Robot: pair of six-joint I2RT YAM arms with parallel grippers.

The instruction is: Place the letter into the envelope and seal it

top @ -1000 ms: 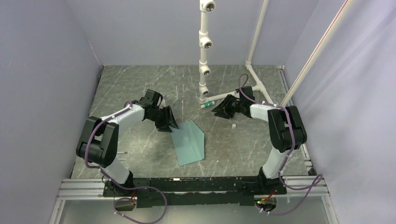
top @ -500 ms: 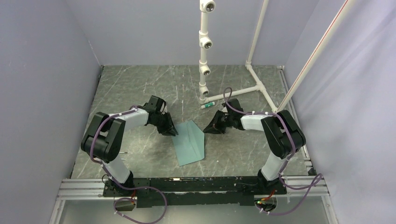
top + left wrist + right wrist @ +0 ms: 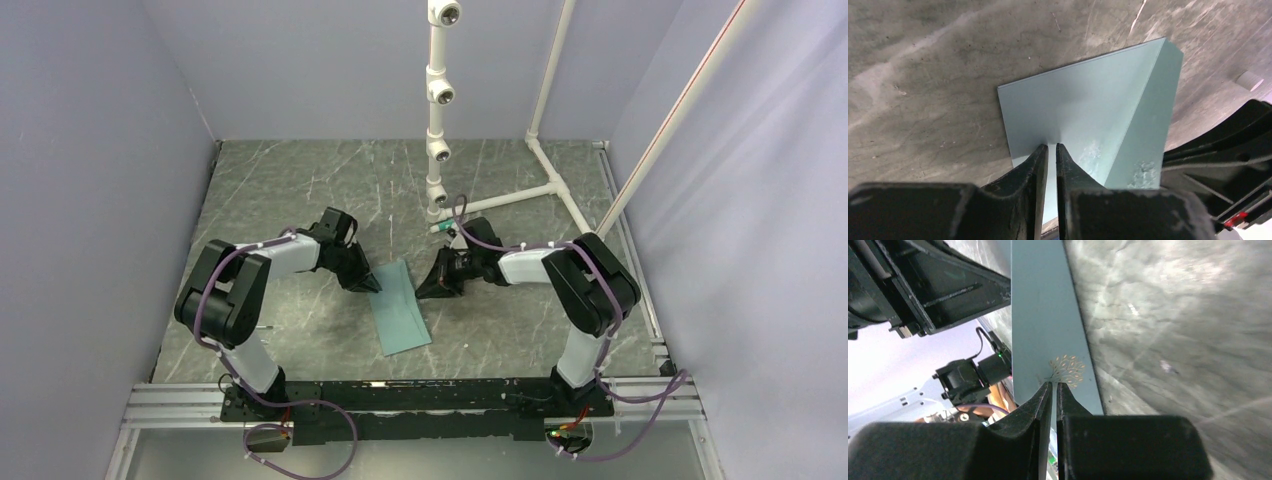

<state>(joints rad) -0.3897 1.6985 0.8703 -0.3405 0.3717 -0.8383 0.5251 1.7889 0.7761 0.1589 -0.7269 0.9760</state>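
You had the envelope (image 3: 400,310) flat on the bench (image 3: 300,190), centre, btwn the two tools, long side running near-to-far w/ a slight tilt. L tool (image 3: 374,287) sat at its far-left edge and R tool (image 3: 419,292) at its right edge. Both long edges were crowded at the far end, while the near end lay free. Bare bench was open to the left, right and near side.

Both tools were clenched, w/ only a hairline slit btwn the fingers. Whether either pinched paper, can't tell.

Envelope: teal-green matte paper w/ crisp edges. One diagonal fold line showed from the L wrist, and a small gold leaf print (image 3: 1066,371) sat by the R tips.

Bench: dark grey, marbled w/ pale veins. Pale lilac walls (image 3: 100,150) boxed it in, and a white pipe frame (image 3: 437,150) stood at the back.
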